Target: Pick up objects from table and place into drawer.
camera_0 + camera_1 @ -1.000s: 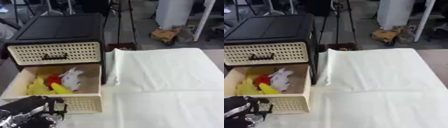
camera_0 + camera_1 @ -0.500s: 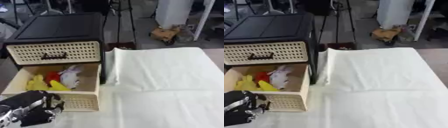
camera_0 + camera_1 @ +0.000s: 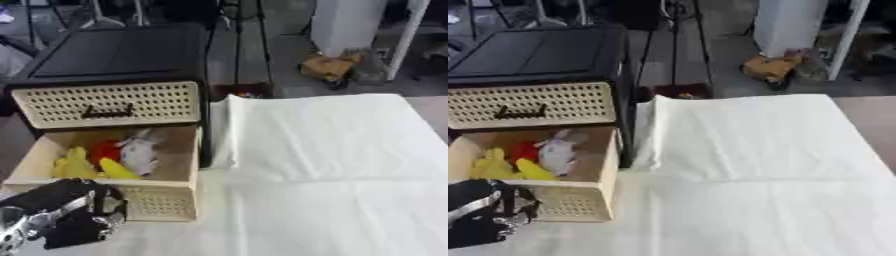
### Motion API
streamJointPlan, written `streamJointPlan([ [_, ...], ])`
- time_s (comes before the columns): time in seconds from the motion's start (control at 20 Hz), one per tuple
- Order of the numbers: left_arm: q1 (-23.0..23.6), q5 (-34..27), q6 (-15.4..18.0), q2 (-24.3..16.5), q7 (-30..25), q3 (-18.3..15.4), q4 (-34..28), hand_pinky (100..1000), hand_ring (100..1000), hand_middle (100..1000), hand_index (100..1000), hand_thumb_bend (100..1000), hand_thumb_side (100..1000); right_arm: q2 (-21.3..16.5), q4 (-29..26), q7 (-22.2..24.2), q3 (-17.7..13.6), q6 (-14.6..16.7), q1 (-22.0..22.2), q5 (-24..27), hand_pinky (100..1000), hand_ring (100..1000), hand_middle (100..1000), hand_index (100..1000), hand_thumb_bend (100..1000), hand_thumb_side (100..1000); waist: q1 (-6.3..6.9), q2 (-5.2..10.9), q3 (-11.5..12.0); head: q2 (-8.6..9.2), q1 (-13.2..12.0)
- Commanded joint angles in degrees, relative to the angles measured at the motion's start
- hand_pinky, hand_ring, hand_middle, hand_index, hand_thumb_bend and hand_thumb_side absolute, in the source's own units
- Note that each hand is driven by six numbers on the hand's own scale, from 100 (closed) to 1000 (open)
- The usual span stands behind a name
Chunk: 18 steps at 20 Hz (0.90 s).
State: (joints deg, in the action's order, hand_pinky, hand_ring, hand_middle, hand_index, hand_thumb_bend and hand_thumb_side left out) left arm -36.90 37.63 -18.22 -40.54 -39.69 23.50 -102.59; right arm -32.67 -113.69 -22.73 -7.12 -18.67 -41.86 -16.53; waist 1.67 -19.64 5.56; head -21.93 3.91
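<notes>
Left eye view: left hand [image 3: 61,215] cut off before drawer [image 3: 157,202]; fingers' state unclear

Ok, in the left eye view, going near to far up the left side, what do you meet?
Left hand → open lower drawer holding yellow, red and white items → closed upper drawer → black cabinet top.

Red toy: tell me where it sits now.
The red toy lies inside the open lower drawer, left side of the view, between the yellow toy and white toy.
</notes>
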Motion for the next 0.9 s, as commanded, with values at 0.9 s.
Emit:
streamJointPlan([
  [0.9,-2.46,-0.66,2.61,0.2,-0.17,1.1,-0.57,206,392,924,1000,100,1000,-0.67,-0.9,0.01,-0.57,0.06,-1.2,-0.26,423,500,452,625,100,872,0.18,0.33,-0.38,1.53,-0.02],
])
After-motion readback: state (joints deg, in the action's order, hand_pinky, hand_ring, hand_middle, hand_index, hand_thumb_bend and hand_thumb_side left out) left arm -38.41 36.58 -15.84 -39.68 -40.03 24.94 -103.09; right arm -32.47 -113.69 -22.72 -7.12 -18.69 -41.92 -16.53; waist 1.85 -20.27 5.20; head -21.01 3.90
